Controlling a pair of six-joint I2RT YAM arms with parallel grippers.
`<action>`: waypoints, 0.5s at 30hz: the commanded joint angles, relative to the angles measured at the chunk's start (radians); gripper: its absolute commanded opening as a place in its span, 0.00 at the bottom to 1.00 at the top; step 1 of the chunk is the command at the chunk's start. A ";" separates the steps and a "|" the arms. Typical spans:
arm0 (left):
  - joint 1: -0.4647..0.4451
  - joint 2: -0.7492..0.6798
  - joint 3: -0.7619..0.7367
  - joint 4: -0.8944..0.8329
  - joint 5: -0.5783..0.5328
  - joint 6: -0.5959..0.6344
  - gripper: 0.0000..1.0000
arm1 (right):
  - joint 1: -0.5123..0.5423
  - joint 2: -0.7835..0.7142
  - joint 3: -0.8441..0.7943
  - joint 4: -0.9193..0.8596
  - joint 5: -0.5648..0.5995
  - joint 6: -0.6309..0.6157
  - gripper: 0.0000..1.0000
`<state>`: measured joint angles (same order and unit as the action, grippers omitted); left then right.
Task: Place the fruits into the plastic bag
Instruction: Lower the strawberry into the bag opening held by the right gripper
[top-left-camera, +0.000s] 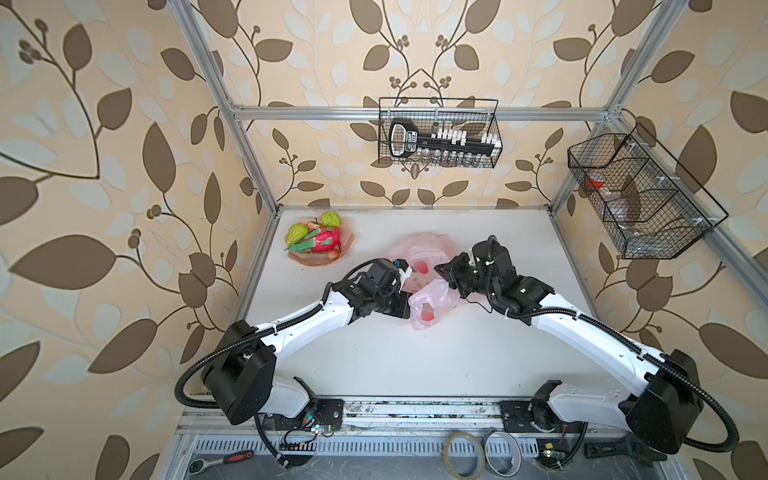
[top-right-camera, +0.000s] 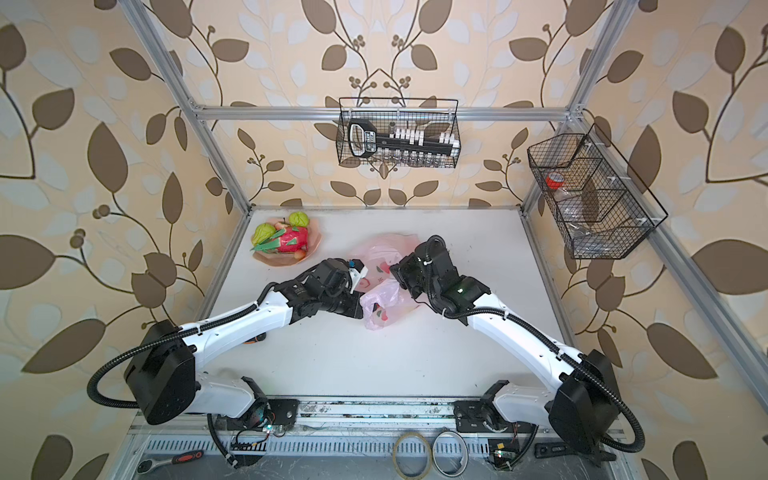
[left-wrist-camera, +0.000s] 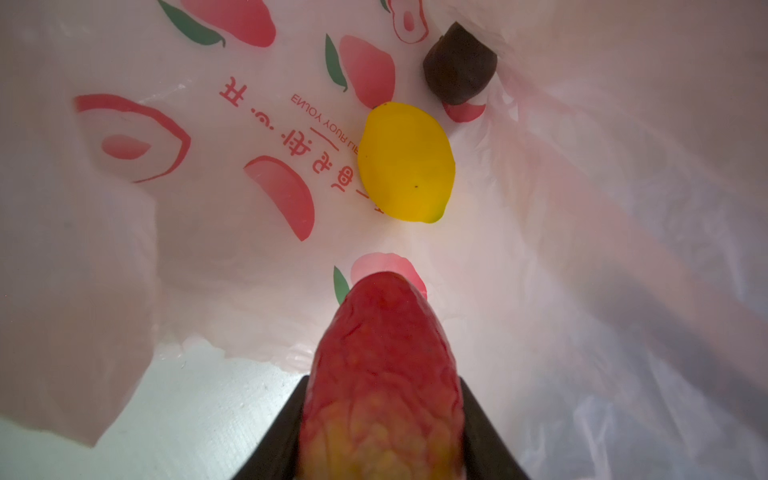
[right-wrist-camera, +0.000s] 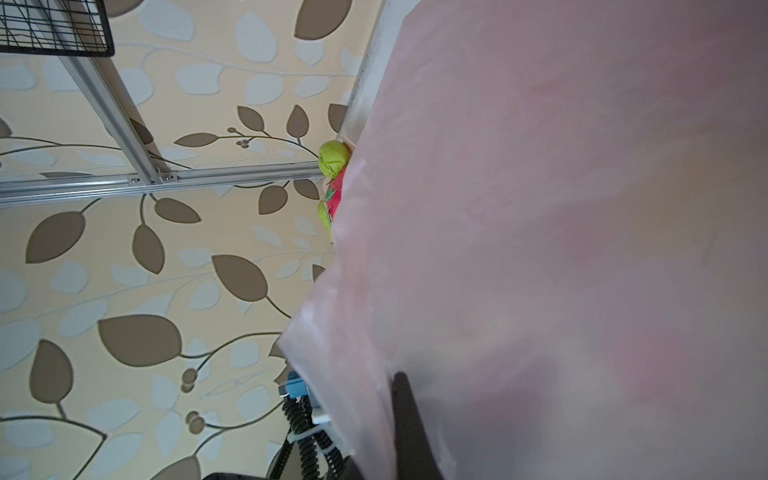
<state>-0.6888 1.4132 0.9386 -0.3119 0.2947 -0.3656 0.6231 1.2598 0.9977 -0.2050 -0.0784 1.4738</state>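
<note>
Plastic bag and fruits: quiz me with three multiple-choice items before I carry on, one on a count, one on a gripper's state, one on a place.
1. How many lumpy green fruits lie on the dish? A one; B two; C four.
2. How is the left gripper? A open and empty; B shut on the dish's rim; C shut on a red-orange fruit.
3. Where is the yellow lemon? A inside the plastic bag; B on the dish; C in the left gripper.
Answers: 1 B, both top views show two beside the dragon fruit. 2 C, the left wrist view shows the fruit between the jaws. 3 A, it lies on the bag's printed plastic.
</note>
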 joint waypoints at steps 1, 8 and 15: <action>-0.018 0.021 0.062 0.003 -0.042 0.100 0.30 | 0.010 -0.009 -0.002 0.012 0.012 0.031 0.00; -0.023 0.175 0.146 -0.009 0.000 0.161 0.31 | 0.011 -0.011 -0.004 0.016 0.017 0.037 0.00; -0.022 0.342 0.278 -0.030 0.029 0.189 0.32 | 0.015 -0.021 -0.006 0.014 0.024 0.040 0.00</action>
<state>-0.7074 1.7176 1.1450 -0.3309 0.2878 -0.2199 0.6292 1.2594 0.9974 -0.1978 -0.0734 1.4811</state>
